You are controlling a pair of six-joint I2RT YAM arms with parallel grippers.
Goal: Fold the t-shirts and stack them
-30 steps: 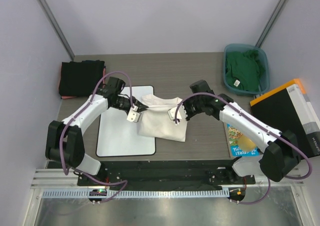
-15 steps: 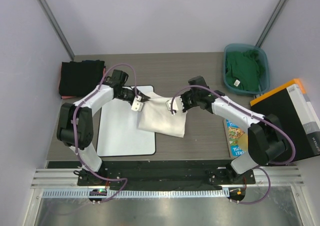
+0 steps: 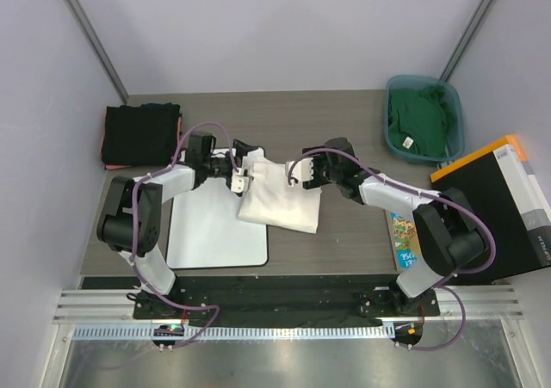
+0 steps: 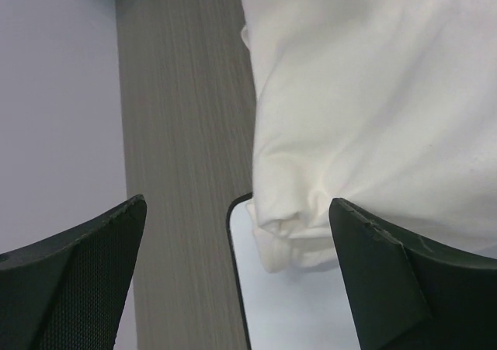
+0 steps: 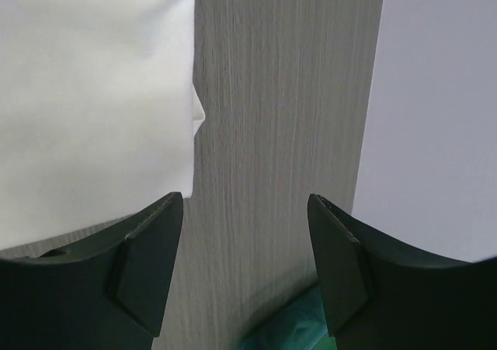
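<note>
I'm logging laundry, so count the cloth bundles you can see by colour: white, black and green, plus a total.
White folded cloth t-shirt: 1
Black folded cloth pile: 1 (how many shirts are in it cannot be told)
Green crumpled cloth in the teal plastic tub: 1
Total: 3

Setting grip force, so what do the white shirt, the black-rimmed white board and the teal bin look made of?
White shirt: soft matte cloth, likely cotton knit; it creases and rolls at its edge. Board: flat, smooth, seemingly rigid, perhaps plastic or laminate. Teal bin: smooth moulded walls, probably plastic.
</note>
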